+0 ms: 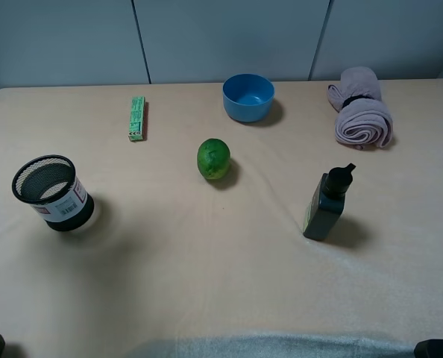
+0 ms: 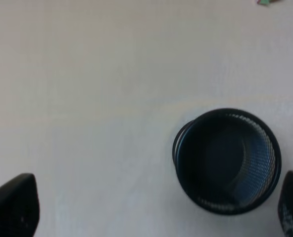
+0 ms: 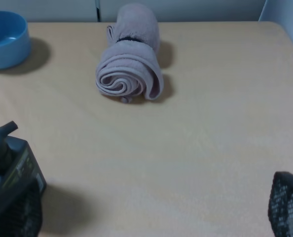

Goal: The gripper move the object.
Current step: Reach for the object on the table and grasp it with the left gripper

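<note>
Slim green box (image 1: 136, 118) lies flat at upper left of the high view, well apart from the left gripper (image 2: 151, 207), jaws spread empty, facing a mesh cup (image 2: 226, 160). Best approach: clear the cup, then close across the box's narrow width.

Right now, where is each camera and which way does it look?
Exterior high: overhead, looking down on the table; dark robot bits in bottom corners.
Left wrist: on left arm, looking down into the mesh cup; open jaws.
Right wrist: low, facing the towel; open jaws.
Shared: cup in high and left; towel in high and right.
</note>
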Tool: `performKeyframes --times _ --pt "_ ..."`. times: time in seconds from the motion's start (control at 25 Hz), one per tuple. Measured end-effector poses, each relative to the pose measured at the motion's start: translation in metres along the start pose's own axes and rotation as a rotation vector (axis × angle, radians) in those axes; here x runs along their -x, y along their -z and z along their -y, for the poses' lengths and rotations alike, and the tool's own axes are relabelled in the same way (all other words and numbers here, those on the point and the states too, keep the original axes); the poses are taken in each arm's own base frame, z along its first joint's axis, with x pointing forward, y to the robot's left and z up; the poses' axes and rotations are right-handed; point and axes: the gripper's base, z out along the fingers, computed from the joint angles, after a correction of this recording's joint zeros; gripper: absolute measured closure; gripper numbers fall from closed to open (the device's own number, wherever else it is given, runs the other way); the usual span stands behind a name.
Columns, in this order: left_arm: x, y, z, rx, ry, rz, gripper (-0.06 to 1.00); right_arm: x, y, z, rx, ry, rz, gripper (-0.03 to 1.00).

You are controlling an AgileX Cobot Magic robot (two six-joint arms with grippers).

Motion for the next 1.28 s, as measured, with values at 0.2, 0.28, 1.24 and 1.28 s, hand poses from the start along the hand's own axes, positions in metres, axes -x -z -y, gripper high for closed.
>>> performKeyframes --times 0.2,0.28,1.24,1.28 --pt "0.022 -0.019 0.008 -0.014 -0.029 -0.009 -0.02 0.0 0.0 0.0 0.0 0.0 0.0 0.28" --pt "0.031 -0.027 0.012 -0.008 -0.034 -0.02 -0.02 0.0 0.0 0.0 0.0 0.0 0.0 0.28" --pt "0.123 -0.13 0.086 0.074 0.018 -0.111 0.0 0.0 0.0 0.0 0.0 0.0 0.0 0.28" --pt "0.125 -0.134 0.088 0.073 0.023 -0.111 0.01 0.0 0.0 0.0 0.0 0.0 0.0 0.28"
